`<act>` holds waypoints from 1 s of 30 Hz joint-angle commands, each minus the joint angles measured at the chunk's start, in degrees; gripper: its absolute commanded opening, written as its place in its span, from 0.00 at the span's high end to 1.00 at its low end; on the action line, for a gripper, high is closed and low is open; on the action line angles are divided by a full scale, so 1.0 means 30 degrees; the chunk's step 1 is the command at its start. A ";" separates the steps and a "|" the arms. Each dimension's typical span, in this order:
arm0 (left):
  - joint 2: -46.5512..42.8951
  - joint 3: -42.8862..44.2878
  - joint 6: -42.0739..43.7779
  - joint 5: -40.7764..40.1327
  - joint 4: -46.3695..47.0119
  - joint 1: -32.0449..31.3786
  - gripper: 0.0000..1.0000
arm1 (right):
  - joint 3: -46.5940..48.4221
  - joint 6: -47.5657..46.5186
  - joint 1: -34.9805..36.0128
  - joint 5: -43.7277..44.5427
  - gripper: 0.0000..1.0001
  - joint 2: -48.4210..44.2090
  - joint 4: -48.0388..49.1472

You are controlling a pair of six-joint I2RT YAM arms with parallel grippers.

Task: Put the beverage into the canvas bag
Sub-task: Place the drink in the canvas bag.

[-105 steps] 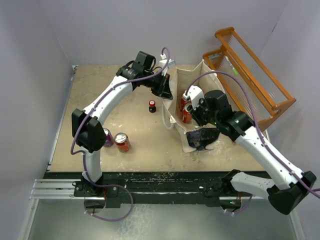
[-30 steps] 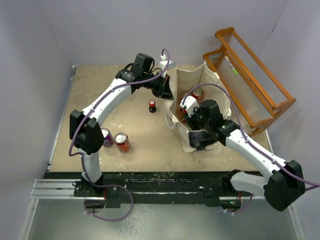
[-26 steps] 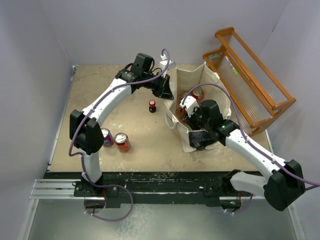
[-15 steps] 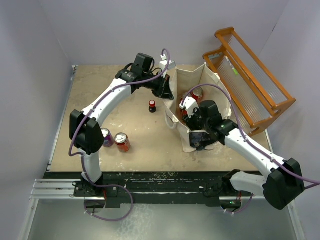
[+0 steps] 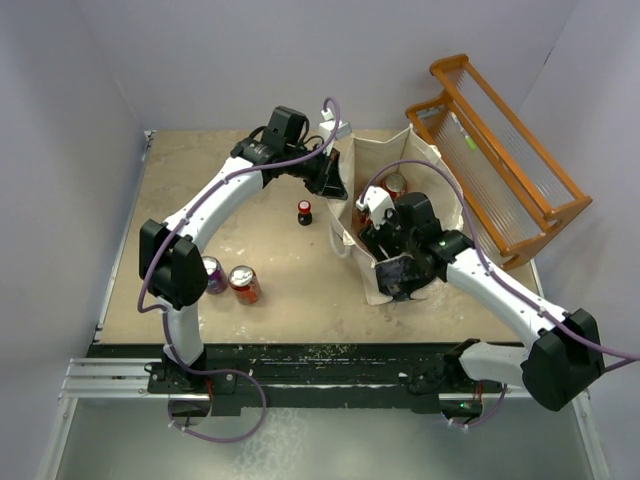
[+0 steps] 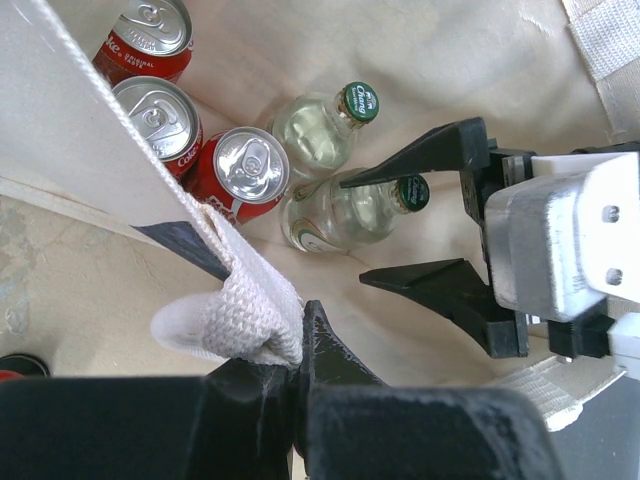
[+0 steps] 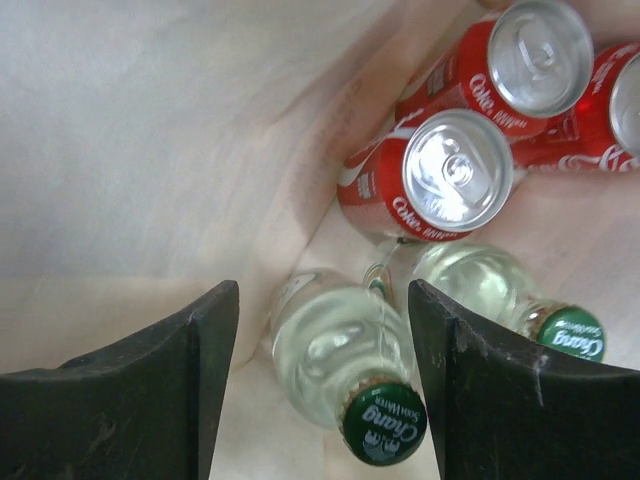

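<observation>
Bag [image 5: 388,158] sits at 2 o'clock on the table [image 5: 211,161] in the top view, with its mouth up.

Left claw [image 6: 300,335] is clamped tight on the bag's woven handle [image 6: 235,320] and holds that wall up and the mouth wide.

Right claw [image 7: 320,295] is down inside the bag with its jaws about three-quarters apart, gripping nothing. The green-capped bottle [image 7: 335,365] lies on the bag floor between the fingers, with a gap showing on the left side only.

A second bottle [image 7: 500,290] lies at 3 o'clock of it, and the red cans [image 7: 440,180] are packed at 1 o'clock.

We judge this drink delivered, so the step in hand is the retreat.
- Keep the jaws parted and rise straight up through the mouth.
- Any sideways drift risks hooking the cap or dragging the cloth wall.
- The left claw should keep its pinch until the right fingers clear the rim, or the wall may sag onto them.

Two loose cans [image 5: 232,280] wait at 8 o'clock on the table, and a small dark bottle [image 5: 304,212] stands near its centre.
</observation>
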 commanded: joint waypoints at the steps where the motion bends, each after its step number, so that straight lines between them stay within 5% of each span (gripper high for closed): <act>1: -0.1558 0.0590 0.0907 0.0594 0.1954 0.0149 1.00 | 0.1795 0.0537 -0.0047 -0.0231 0.29 0.0189 -0.0091; 30: -0.1550 0.0323 0.1233 0.0546 0.1880 0.0149 1.00 | 0.4177 0.0933 -0.0045 -0.0041 0.18 -0.2454 -0.0916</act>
